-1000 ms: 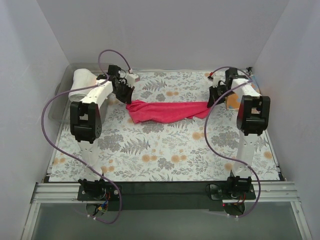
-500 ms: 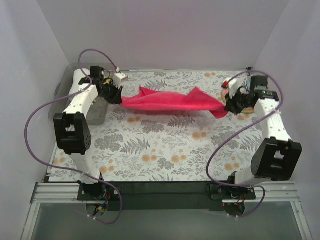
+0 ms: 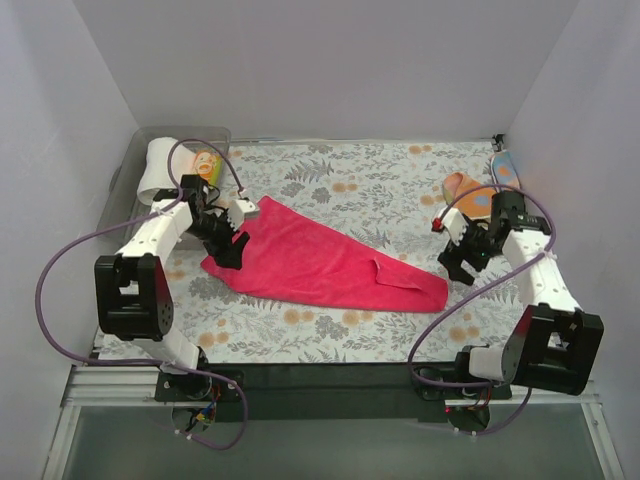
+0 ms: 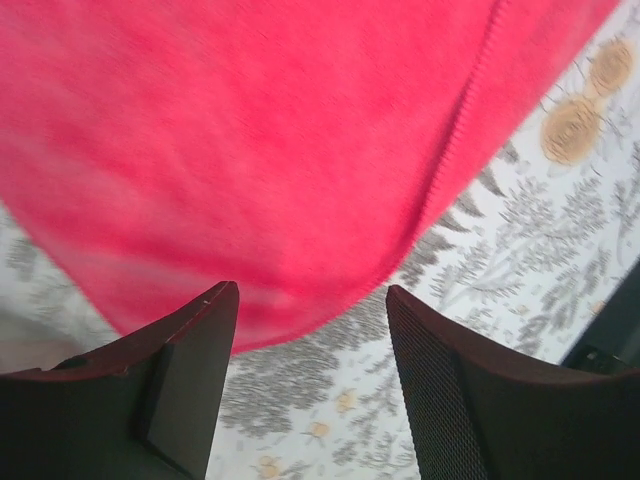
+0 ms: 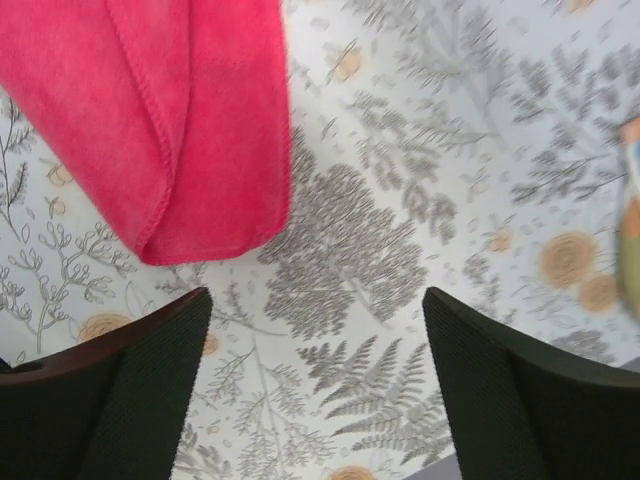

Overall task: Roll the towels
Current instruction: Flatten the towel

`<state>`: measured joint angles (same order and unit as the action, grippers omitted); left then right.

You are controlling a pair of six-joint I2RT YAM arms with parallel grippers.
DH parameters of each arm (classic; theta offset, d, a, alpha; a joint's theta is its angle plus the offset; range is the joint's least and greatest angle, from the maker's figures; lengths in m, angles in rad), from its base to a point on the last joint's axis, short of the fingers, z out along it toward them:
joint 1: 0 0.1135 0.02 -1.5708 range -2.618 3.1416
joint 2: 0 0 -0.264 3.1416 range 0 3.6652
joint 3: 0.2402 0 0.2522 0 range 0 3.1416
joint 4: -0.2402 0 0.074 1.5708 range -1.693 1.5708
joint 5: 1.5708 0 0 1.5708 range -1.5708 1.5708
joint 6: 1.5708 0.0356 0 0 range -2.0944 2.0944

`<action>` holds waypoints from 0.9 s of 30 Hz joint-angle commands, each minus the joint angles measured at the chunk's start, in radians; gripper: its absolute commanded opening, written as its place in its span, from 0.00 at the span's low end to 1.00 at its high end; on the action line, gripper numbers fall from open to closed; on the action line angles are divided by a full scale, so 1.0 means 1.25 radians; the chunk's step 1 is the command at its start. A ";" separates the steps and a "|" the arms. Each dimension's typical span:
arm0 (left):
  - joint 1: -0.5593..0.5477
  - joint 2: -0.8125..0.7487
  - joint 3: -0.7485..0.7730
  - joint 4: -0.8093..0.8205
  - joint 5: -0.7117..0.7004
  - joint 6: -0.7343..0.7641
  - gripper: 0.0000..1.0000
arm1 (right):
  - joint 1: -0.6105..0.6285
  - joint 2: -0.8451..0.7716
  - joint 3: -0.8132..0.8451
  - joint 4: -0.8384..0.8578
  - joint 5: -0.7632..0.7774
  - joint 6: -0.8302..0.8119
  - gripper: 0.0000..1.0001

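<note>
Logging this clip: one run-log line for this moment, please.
red towel spread, unrolled | left hand open at its edge | right hand open beside its end

Likely lab booth; plain walls (image 3: pixel 330 60)

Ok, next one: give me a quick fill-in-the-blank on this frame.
1. The left end effector and right end effector are both ____.
2. The red towel lies spread out on the table, not yet ____.
3. The white towel sits inside the clear ____ at the far left.
Missing words: open; rolled; bin.
</note>
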<state>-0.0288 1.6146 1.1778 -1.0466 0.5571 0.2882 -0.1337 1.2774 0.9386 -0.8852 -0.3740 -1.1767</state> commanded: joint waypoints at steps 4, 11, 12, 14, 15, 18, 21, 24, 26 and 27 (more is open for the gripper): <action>0.003 0.117 0.153 0.097 0.001 -0.111 0.52 | 0.099 0.160 0.188 -0.028 -0.129 0.211 0.58; 0.003 0.208 0.251 0.108 -0.021 -0.192 0.53 | 0.307 0.271 0.244 0.053 -0.123 0.395 0.63; 0.003 0.208 0.251 0.107 -0.024 -0.201 0.53 | 0.322 0.280 0.238 0.066 -0.108 0.418 0.63; 0.003 0.201 0.246 0.105 -0.030 -0.204 0.53 | 0.364 0.286 0.230 0.092 -0.094 0.439 0.63; 0.003 0.196 0.243 0.105 -0.032 -0.205 0.53 | 0.378 0.292 0.217 0.104 -0.068 0.452 0.63; 0.003 0.176 0.220 0.110 -0.041 -0.208 0.54 | 0.427 0.305 0.199 0.147 -0.014 0.512 0.62; 0.005 0.156 0.194 0.113 -0.049 -0.213 0.54 | 0.457 0.334 0.194 0.174 0.038 0.566 0.60; 0.003 0.137 0.175 0.118 -0.055 -0.216 0.55 | 0.470 0.366 0.204 0.185 0.094 0.617 0.59; 0.003 0.129 0.164 0.119 -0.058 -0.219 0.55 | 0.479 0.387 0.209 0.189 0.117 0.644 0.58; 0.003 0.125 0.162 0.119 -0.059 -0.221 0.55 | 0.482 0.393 0.211 0.188 0.135 0.650 0.56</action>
<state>-0.0280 1.8408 1.3926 -0.9115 0.4973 0.0246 0.4583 1.7515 1.1896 -0.6796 -0.2947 -0.4477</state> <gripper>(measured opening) 0.548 0.572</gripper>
